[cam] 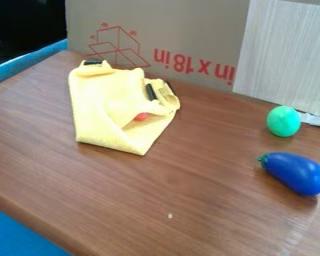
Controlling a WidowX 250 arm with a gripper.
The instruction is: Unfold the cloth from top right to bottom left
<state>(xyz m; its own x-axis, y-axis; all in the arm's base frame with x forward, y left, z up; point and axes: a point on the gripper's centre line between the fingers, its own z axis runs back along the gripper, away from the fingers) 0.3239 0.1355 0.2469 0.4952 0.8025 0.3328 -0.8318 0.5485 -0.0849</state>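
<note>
Gripper state cannot be determined. The cloth [104,100] lies folded near the far-left corner of the tabletop [209,185]. Pinch only its top-right upper layer; draw low toward the near-left edge, without dragging lower layers.

The cloth [102,105] is coloured in plain yellow, the small thing [141,116] in red. The table [156,185] is patterned with dark grain on brown. The egg-shaped toy [283,121] is coloured green, the eggplant [296,172] blue with green tip. The grey-brown cardboard [189,25] is marked in red.
</note>
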